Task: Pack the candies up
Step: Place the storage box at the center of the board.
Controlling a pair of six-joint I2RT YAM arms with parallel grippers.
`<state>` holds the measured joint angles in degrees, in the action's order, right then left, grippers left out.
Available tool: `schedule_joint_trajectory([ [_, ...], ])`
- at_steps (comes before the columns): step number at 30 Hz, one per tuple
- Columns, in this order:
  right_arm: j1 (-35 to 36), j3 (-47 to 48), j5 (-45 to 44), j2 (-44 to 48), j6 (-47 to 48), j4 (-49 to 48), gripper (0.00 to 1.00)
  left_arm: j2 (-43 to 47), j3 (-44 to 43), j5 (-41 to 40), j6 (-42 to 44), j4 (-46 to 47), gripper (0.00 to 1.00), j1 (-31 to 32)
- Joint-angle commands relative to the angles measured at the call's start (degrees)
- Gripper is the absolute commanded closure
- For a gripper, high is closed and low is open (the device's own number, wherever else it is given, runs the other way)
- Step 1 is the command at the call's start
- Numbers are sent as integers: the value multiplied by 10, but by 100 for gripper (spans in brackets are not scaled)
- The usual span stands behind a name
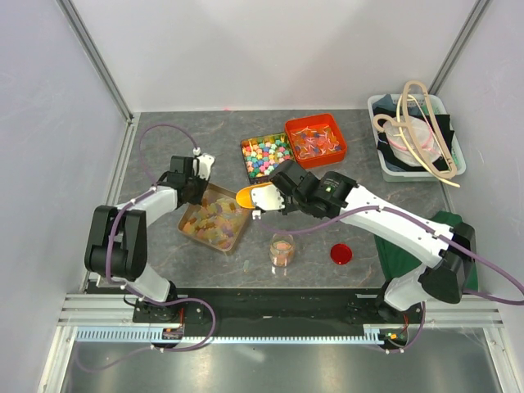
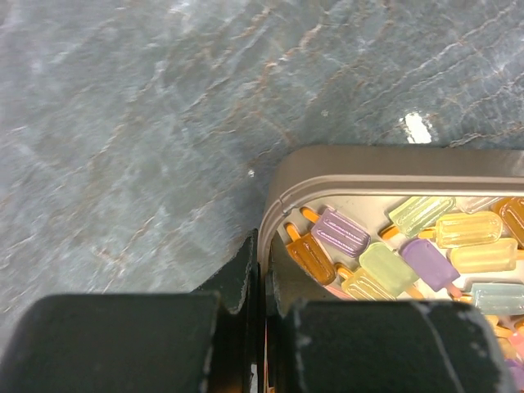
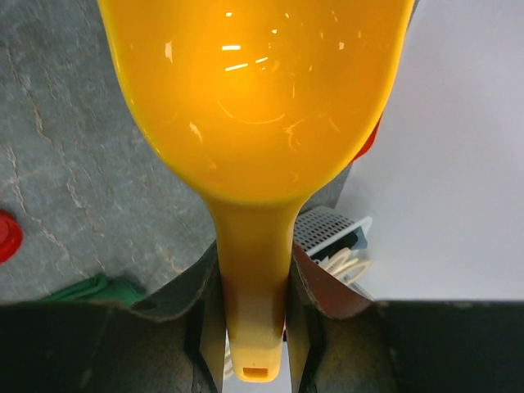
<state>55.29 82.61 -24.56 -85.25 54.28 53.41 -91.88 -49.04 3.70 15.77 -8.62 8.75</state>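
The small, flat, translucent pastel candies [image 2: 393, 262], shaped like ice lollies, are lying heaped in a shallow tan plastic tray [image 2: 385, 157], and they are looking light, hard and slippery, so they are probably better scooped from below than pinched. The left claw [image 2: 260, 327] is clamping narrowly on the tray's corner rim, the candies lying just beside it, while the right claw [image 3: 250, 307] is gripping the handle of a glossy orange-yellow plastic scoop [image 3: 262, 106], its bowl hovering beside the tray's right edge.

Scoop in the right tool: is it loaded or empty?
Empty. In the right wrist view the yellow scoop held by the right tool shows a bare, glossy bowl; nothing lies in it.
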Motion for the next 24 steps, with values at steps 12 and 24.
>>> schedule_joint_trajectory([
  [12,-18,-77,83,-9,-87,-168,100,-43,-49,35,16,11,97,9],
  [24,-35,-98,76,-47,-165,-264,100,21,-151,132,-8,-83,21,-11],
])
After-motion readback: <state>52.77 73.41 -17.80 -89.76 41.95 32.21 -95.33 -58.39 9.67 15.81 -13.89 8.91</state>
